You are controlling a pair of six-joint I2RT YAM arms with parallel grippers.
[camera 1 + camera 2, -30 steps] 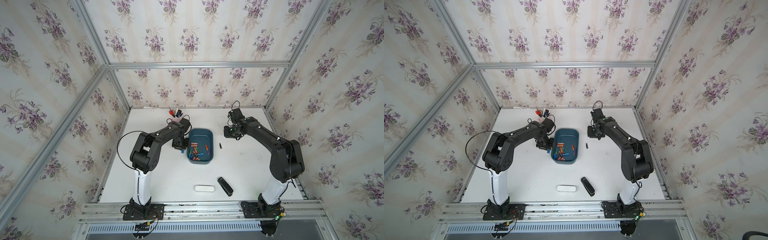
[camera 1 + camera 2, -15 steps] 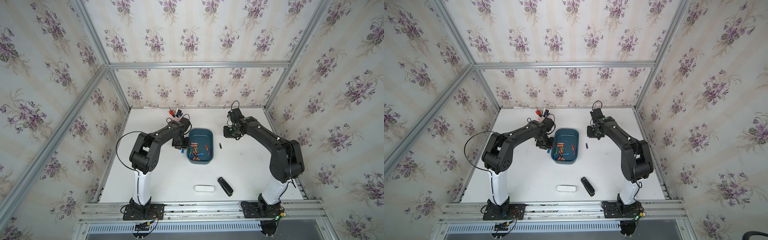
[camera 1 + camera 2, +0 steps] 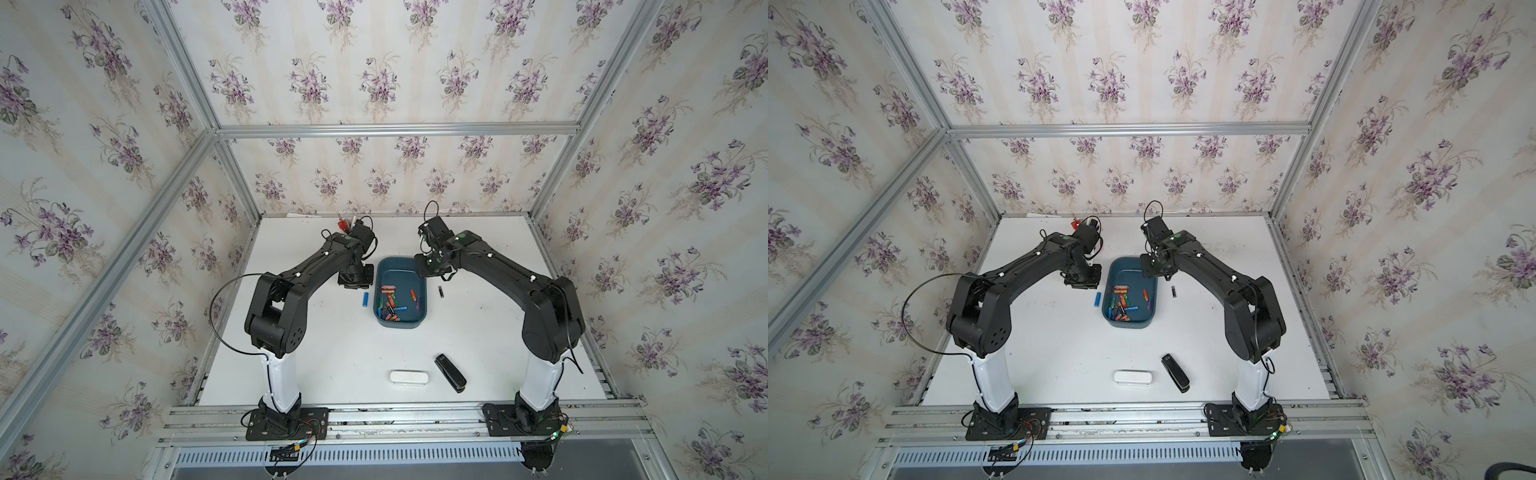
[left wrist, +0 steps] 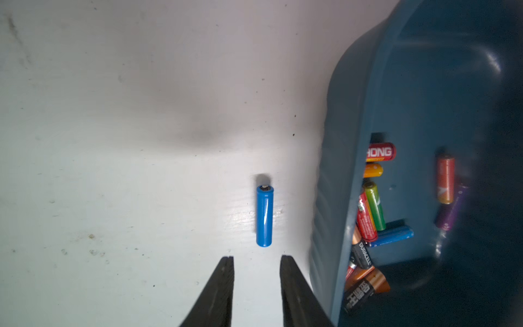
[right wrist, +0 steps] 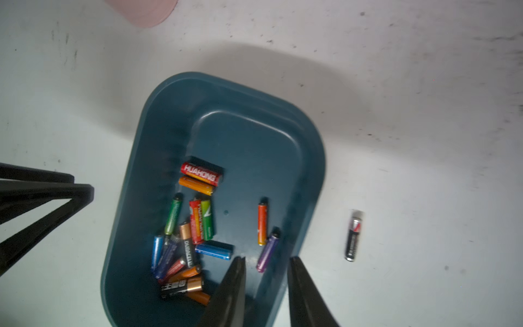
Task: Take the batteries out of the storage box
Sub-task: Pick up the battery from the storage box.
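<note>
Most of the batteries [image 5: 196, 223] are seen lying flat in the storage box [image 5: 254, 133], heaped in its half toward 6 o'clock in both top views. An orange battery [image 5: 262, 223] and a purple battery [image 5: 267, 249] are set apart from the heap, nearer the wall at 3 o'clock. Two are already out on the table [image 3: 332, 353]: a blue battery [image 3: 365, 299] just beside the box at 9 o'clock and a black battery [image 3: 441, 292] near it at 3 o'clock.

The cells are judged light, rigid and smooth-skinned, so rolling and slipping are to be expected. Each is best taken across the middle of its barrel, with the jaws set square to its length. The two loose ones offer clear room. Those in the heap cross and touch one another, so neighbours may be dragged along.

The left gripper [image 4: 257, 259] is seen at 10 o'clock of the box, its jaws parted and empty, with the blue battery just ahead of them. The right gripper [image 5: 267, 259] is held over the box's corner at 1 o'clock, jaws likewise parted, nothing between them.

A white case [image 3: 409, 377] lies well apart at 6 o'clock.
</note>
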